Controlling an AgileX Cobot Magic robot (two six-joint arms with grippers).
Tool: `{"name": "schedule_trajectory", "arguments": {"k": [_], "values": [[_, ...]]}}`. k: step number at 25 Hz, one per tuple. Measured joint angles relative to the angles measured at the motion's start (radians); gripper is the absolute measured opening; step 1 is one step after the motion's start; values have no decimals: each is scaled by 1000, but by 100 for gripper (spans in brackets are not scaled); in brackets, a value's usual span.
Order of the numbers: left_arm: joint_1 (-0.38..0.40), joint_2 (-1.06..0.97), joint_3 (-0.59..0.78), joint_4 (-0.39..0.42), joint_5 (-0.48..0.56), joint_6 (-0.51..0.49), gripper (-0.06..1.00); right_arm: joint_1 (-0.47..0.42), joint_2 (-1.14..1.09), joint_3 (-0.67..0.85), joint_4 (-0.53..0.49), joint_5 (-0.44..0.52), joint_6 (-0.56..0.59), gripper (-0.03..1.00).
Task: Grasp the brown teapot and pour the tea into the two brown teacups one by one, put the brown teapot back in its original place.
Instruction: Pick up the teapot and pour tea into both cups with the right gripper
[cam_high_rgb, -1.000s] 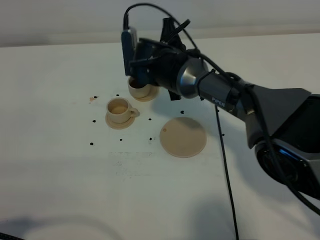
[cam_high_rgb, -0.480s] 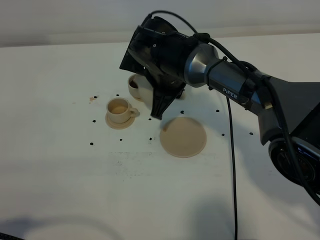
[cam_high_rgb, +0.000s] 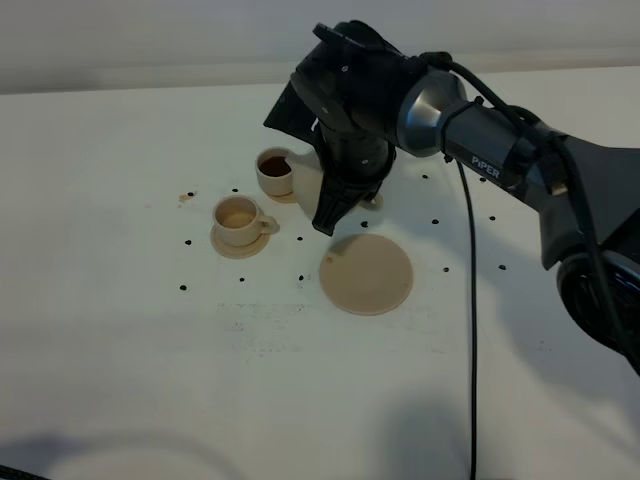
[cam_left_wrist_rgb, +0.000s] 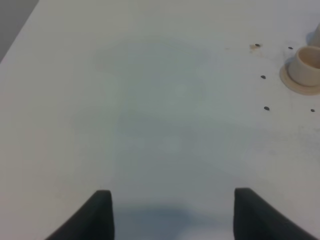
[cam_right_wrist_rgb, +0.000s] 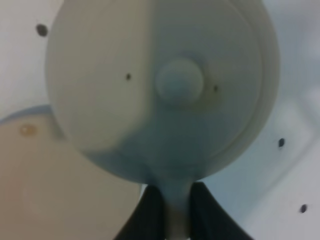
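My right gripper (cam_high_rgb: 338, 203) is shut on the loop handle of the brown teapot (cam_high_rgb: 310, 182) and holds it above the table, between the far teacup and the coaster; the arm hides most of it. In the right wrist view the teapot (cam_right_wrist_rgb: 165, 85) shows from above, lid on, over the coaster's edge (cam_right_wrist_rgb: 45, 180), with my gripper (cam_right_wrist_rgb: 170, 212) pinching its handle. The far teacup (cam_high_rgb: 275, 170) holds dark tea. The near teacup (cam_high_rgb: 239, 219) on its saucer is empty. The round coaster (cam_high_rgb: 366, 273) lies bare. My left gripper (cam_left_wrist_rgb: 172, 215) is open and empty, far from the near teacup (cam_left_wrist_rgb: 306, 65).
Small dark dots (cam_high_rgb: 184, 287) and a brownish spot (cam_high_rgb: 186, 197) mark the white table (cam_high_rgb: 130, 350). A black cable (cam_high_rgb: 470, 330) runs down from the right arm towards the front. The left arm is out of the exterior view.
The right arm has swung the teapot away from above the far teacup and turned it back level, moving right towards the coaster. The far cup now shows dark tea.
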Motion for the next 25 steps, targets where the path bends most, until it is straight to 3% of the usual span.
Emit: {"name": "schedule_trajectory", "arguments": {"k": [9,15,25], "values": [[0,0,0,0,0,0,50,147,-25,0,-221,-71,-128,10],[0,0,0,0,0,0,50,176,35,0,-379,-109,-186,10],[0,0,0,0,0,0,50,204,81,0,-532,-103,-276,10]]}}
